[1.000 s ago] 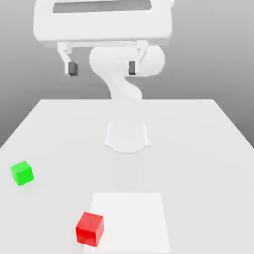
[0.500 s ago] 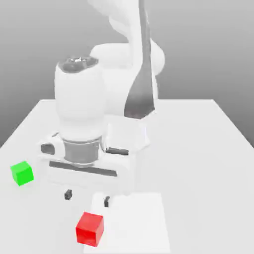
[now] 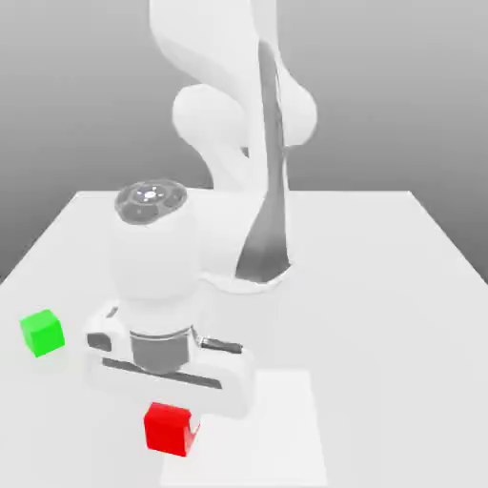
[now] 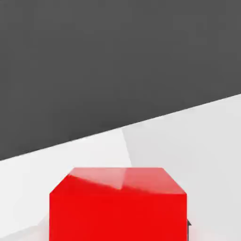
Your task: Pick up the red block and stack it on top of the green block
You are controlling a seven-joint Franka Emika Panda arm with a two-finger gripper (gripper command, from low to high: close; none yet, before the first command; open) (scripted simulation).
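Since half a second ago: hand dropped lower and nearer, now sitting right over the red block [image 3: 172,429], covering its upper far part. Block itself raised a little and slightly turned, the green block [image 3: 42,333] unmoved.

Nearest, at the front of the table [image 3: 400,286]: red block, held up just off the table, over the left edge of a slightly brighter white square patch [image 3: 276,429]. Only its near face and part of its top visible in the exterior view; far side hidden behind the wide white hand body [image 3: 172,367]. In the hand view, red block [image 4: 117,207] fills the lower middle of the picture, cut off at the bottom edge, with pale table beyond it and dark background above.

Jaws: cannot tell how far open, but the red block is held. Fingers hidden behind the hand body in the exterior view; in the hand view only a thin dark sliver beside the block's right edge, too little to identify.

Farther back and to the exterior view's left: green block, on the table, well apart from the red block and from the hand, fully in view, nothing on top of it.

Above the hand: thick white wrist with a round grey cap [image 3: 151,202]. Behind that, the arm [image 3: 243,124] rising with a dark grey stripe along one side, cut off at the top of the picture, hiding the base and part of the far table.
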